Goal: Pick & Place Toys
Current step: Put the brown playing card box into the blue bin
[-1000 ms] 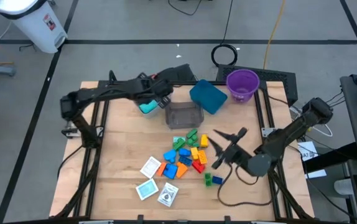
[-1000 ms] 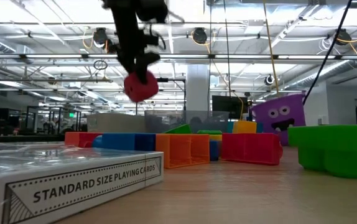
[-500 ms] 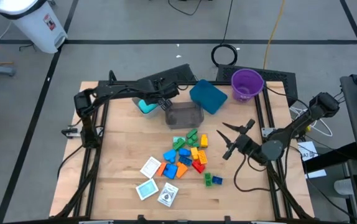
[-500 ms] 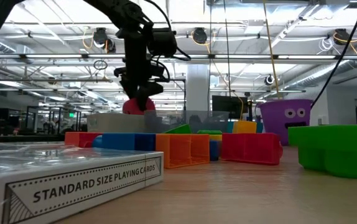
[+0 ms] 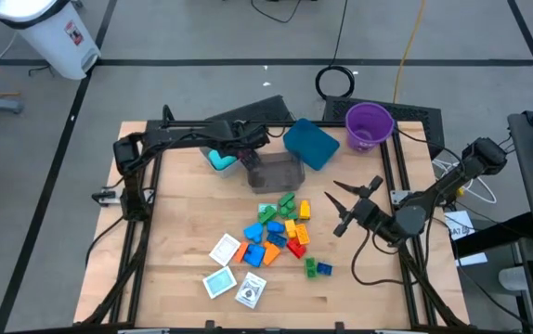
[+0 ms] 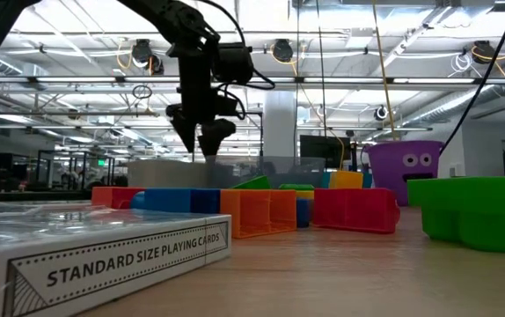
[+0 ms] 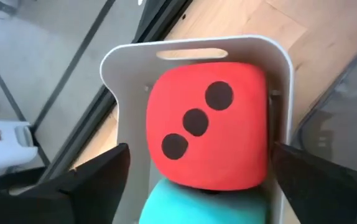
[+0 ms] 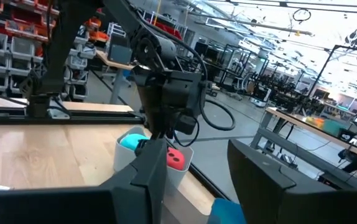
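A red die (image 7: 206, 130) with black dots lies in a white bin (image 7: 191, 46) at the table's far left, resting on a cyan cube (image 7: 197, 208). My left gripper (image 7: 200, 149) hangs open just above it, pointing steeply down, one finger on either side of the die and clear of it. In the high view the left gripper (image 5: 240, 148) covers part of that bin. A pile of coloured bricks (image 5: 280, 227) lies mid-table, and three cards (image 5: 225, 249) lie nearer the front. My right gripper (image 5: 343, 206) stands open and level, right of the pile, holding nothing.
A dark see-through bin (image 5: 276, 172) stands beside the white bin, with a teal object (image 5: 310, 144) and a purple cup (image 5: 367, 123) farther right along the far edge. A green and blue brick pair (image 5: 318, 269) lies apart from the pile, near the front right.
My left gripper has come down over the white bin with the red die, then opened and let it go. The die now rests in the bin on the cyan cube. My right gripper has drawn back from the brick pile toward the table's right edge and rolled a little.
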Tool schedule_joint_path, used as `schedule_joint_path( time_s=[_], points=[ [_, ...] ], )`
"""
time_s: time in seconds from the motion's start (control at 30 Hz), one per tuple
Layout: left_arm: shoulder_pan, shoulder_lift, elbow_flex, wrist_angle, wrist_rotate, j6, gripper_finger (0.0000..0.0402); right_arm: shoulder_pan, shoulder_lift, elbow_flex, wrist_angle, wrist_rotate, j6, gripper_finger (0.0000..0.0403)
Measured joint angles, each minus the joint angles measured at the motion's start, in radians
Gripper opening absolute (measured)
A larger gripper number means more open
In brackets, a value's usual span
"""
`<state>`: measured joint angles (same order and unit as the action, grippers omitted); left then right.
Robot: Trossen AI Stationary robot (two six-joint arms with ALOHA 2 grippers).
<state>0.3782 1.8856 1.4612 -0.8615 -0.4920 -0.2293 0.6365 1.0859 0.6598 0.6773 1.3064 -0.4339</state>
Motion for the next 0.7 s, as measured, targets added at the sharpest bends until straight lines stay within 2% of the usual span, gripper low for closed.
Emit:
schedule_joint_path(
  time_s=[0.17, 0.5, 0.6, 0.67, 0.7],
  points=[
    [-0.008, -0.077, 0.0, -0.003, 0.022, 0.014, 0.0385, 0.0, 0.0, 0.0, 0.018, 0.001, -0.003, 0.0141],
    [-0.14, -0.434, -0.02, 0.073, 0.055, 0.075, 0.0357, 0.006, 0.0, 0.0, 0.012, 0.004, 0.042, 0.0141],
    [-0.202, -0.528, -0.112, 0.181, 0.056, 0.094, 0.0356, 0.025, 0.001, 0.0, 0.007, 0.069, 0.077, 0.0141],
    [-0.239, -0.589, -0.216, 0.306, 0.065, 0.111, 0.0359, 0.028, 0.0, -0.001, -0.006, 0.113, 0.119, 0.0141],
    [-0.253, -0.62, -0.28, 0.379, 0.087, 0.13, 0.0361, 0.028, 0.0, -0.008, -0.015, 0.095, 0.148, 0.0141]
  ],
)
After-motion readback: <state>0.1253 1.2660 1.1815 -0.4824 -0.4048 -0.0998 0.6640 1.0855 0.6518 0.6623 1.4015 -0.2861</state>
